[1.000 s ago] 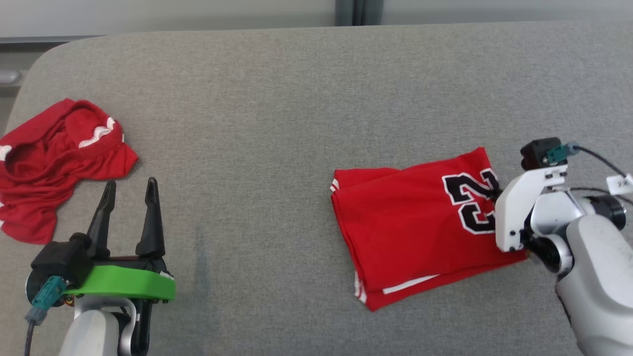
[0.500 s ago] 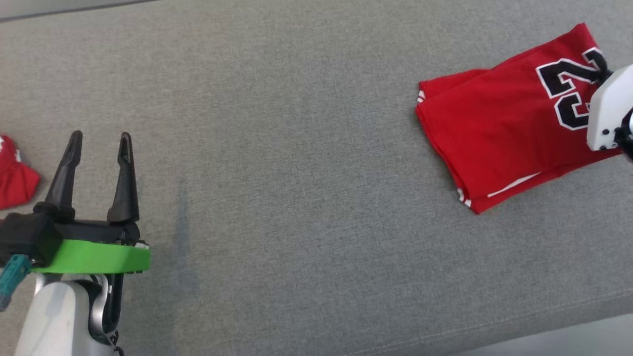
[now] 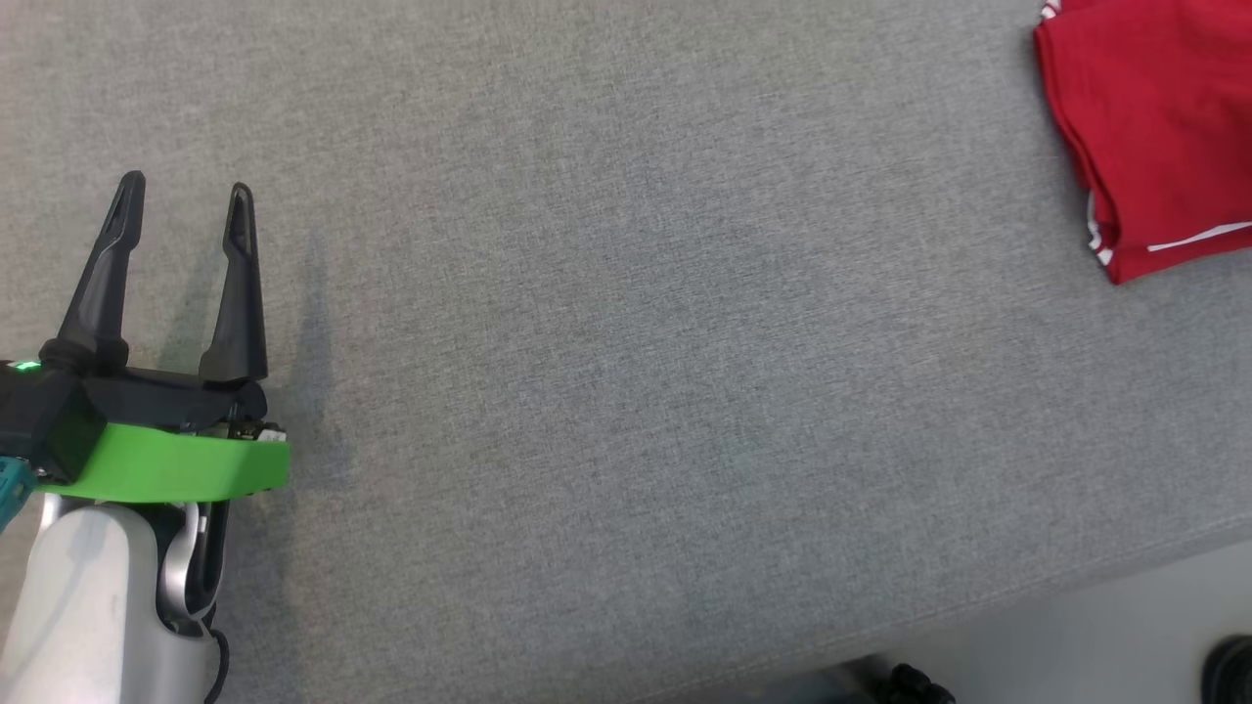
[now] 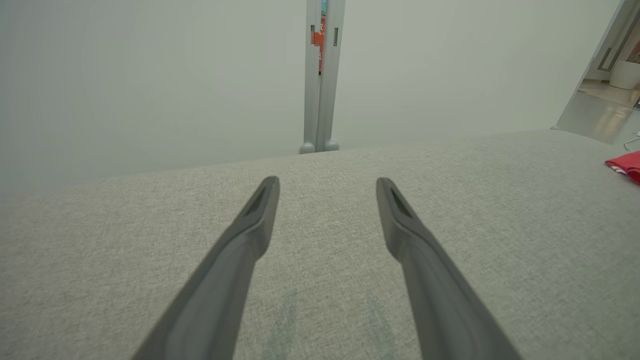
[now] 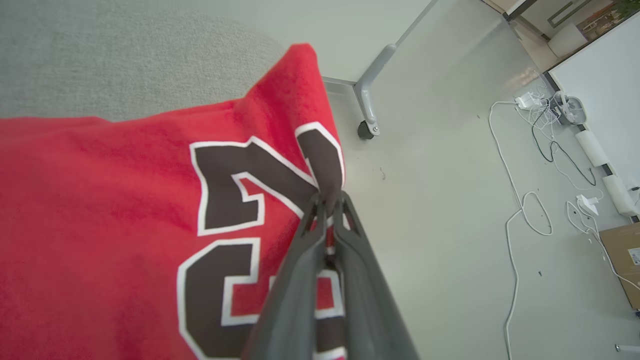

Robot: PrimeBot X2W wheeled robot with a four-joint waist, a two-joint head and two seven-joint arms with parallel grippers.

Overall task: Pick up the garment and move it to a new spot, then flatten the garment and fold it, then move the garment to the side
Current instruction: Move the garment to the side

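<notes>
Folded red jersey [image 5: 100, 200], black numerals edged white, on the grey worktop [image 3: 626, 391]; right end effector [image 5: 328, 204] pinches its edge, left end effector [image 3: 184, 191] spread apart.

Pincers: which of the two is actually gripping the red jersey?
The right pincer: it is shut on the edge of the red jersey, at the black number. The left pincer is open, with just grey upholstery seen through its gap.
</notes>
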